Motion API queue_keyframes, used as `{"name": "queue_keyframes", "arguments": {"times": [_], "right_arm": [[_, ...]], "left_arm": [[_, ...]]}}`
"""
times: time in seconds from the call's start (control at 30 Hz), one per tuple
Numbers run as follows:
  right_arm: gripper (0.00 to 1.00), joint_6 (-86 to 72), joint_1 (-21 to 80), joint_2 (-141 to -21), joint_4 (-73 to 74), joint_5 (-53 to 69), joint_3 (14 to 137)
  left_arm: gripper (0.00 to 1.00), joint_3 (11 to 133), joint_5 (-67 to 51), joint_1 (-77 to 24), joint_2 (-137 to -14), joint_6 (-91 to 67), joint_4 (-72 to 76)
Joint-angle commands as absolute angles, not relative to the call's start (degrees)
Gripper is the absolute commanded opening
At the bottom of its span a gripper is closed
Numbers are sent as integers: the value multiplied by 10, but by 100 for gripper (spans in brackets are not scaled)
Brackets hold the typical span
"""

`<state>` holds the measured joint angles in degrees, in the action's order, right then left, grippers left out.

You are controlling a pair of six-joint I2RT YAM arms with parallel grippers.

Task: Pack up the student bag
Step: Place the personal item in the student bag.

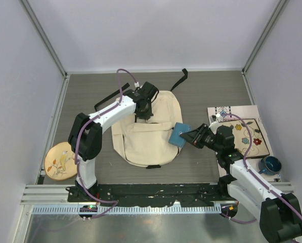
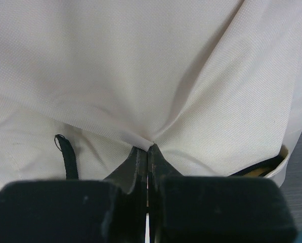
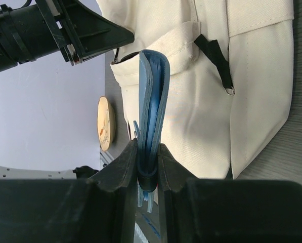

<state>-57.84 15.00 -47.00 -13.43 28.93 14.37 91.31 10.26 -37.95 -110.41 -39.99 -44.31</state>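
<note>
The cream student bag (image 1: 148, 132) lies flat in the middle of the table, black straps at its far end. My left gripper (image 1: 144, 116) is shut on a pinch of the bag's cream fabric (image 2: 151, 144) above the front pocket and pulls it into a peak. My right gripper (image 1: 191, 137) is shut on a thin blue notebook (image 1: 179, 134), held on edge at the bag's right side. In the right wrist view the blue notebook (image 3: 153, 106) points at the pocket edge of the bag (image 3: 206, 116).
A round wooden coaster with a bird picture (image 1: 60, 161) lies at the left front. A patterned mat with flowers (image 1: 244, 135) and a dark blue cup (image 1: 269, 164) sit at the right. A black zipper pull (image 3: 217, 58) hangs on the bag.
</note>
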Motion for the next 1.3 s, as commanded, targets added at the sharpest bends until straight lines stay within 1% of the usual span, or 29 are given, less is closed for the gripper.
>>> {"name": "queue_keyframes", "arguments": {"times": [0.0,0.2,0.3,0.4,0.53,0.57,0.63,0.67,0.77,0.8,0.87,1.03,1.07,1.17,1.27], "right_arm": [[1,-594,154,-472,-185,302,163],[1,-637,169,-483,-235,304,167],[1,-657,206,-499,-269,287,174],[1,-674,250,-536,-318,261,179],[1,-727,288,-602,-412,239,179],[1,-734,298,-638,-454,236,179],[1,-757,306,-674,-492,237,189],[1,-765,310,-707,-530,238,193],[1,-796,317,-759,-615,241,204],[1,-802,317,-790,-625,241,213],[1,-816,316,-817,-663,239,221],[1,-848,317,-900,-701,220,236],[1,-859,317,-912,-741,215,235],[1,-899,317,-964,-806,215,230],[1,-920,319,-990,-857,206,215]], "left_arm": [[0,930,83,-384,-1106,-398,-426],[0,974,67,-384,-1074,-401,-414],[0,997,55,-380,-1065,-402,-419],[0,995,41,-373,-1057,-404,-417],[0,979,33,-367,-1042,-408,-410],[0,974,30,-366,-1035,-409,-405],[0,965,22,-364,-1027,-410,-401],[0,962,22,-361,-1024,-410,-400],[0,961,12,-356,-1013,-406,-400],[0,961,11,-354,-1008,-406,-400],[0,957,4,-352,-1004,-403,-402],[0,939,2,-345,-984,-402,-395],[0,936,-15,-345,-984,-403,-395],[0,934,-15,-340,-979,-403,-394],[0,934,-24,-333,-977,-403,-395]]}}
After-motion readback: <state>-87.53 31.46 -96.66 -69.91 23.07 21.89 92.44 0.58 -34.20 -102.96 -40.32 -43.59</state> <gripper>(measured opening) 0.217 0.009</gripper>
